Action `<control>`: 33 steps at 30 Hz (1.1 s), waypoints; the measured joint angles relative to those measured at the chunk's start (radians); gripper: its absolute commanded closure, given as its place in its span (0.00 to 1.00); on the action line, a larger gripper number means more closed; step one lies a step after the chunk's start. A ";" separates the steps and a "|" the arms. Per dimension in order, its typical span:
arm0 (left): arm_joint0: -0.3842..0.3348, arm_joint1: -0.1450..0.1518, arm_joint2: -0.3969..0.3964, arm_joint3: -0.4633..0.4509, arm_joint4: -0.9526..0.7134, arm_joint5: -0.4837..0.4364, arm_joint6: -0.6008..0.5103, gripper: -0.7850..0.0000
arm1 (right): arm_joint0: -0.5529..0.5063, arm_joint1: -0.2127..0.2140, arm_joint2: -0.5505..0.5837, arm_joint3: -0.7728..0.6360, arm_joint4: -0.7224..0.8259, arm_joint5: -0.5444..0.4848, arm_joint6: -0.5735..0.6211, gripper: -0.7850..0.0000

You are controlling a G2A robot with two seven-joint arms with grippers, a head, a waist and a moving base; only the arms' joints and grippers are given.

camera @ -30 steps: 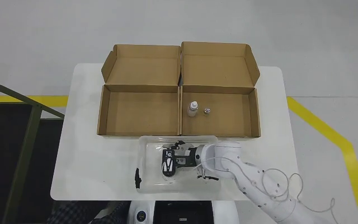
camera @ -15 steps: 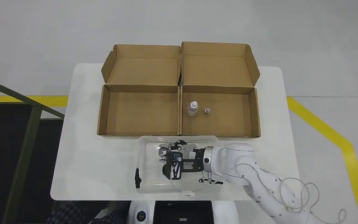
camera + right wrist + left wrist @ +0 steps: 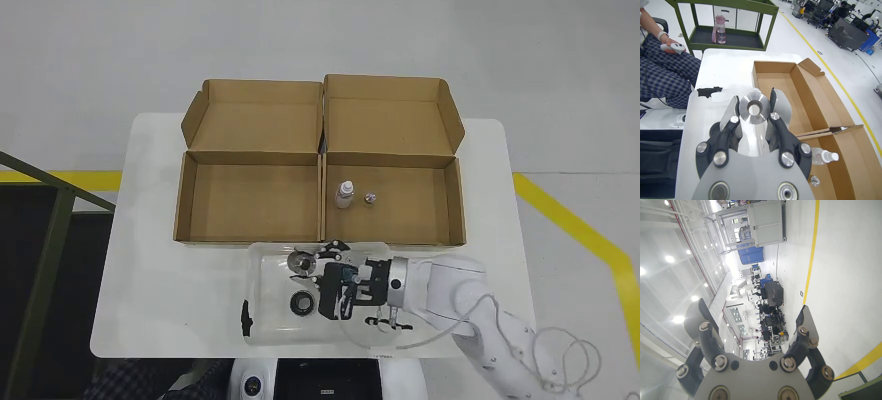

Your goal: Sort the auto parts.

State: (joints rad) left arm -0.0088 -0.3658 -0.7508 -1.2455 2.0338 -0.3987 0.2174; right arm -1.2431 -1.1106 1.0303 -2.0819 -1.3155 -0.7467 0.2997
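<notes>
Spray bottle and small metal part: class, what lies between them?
Only bare floor of the cardboard box, between spray bottle and small metal part; top view shows it.

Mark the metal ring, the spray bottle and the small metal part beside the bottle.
metal ring (image 3: 754, 119): right wrist view, flat face below its hole.
spray bottle (image 3: 344, 195): top view, middle of its body.
small metal part (image 3: 370, 197): top view, its centre.

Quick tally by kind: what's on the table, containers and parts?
cardboard boxes: 2
clear bin: 1
metal parts: 2 (one held in the right claw, one in the right-hand box)
black ring: 1
spray bottle: 1
Total: 7
</notes>
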 measured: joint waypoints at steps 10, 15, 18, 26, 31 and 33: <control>0.000 0.000 0.000 0.000 0.000 0.000 0.000 0.00 | -0.044 0.017 0.120 -0.042 0.052 -0.006 -0.049 1.00; 0.000 0.000 0.000 0.000 0.000 0.000 0.000 0.00 | -0.068 0.024 0.163 -0.050 0.073 -0.008 -0.076 1.00; 0.000 0.000 0.000 0.000 0.000 0.000 0.000 0.00 | -0.080 0.026 0.182 -0.048 0.085 -0.008 -0.093 1.00; 0.000 0.000 0.000 0.000 0.000 0.000 0.000 0.00 | -0.093 0.031 0.220 -0.030 0.125 -0.011 -0.129 1.00; 0.000 0.000 0.000 0.000 0.000 0.000 0.000 0.00 | -0.092 0.033 0.227 -0.020 0.143 -0.012 -0.136 1.00; 0.000 0.000 0.000 0.000 0.000 0.000 0.000 0.00 | -0.089 0.033 0.226 -0.014 0.148 -0.012 -0.137 1.00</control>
State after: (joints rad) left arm -0.0088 -0.3658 -0.7508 -1.2455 2.0338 -0.3987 0.2174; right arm -1.3324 -1.0774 1.2567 -2.0954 -1.1671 -0.7583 0.1627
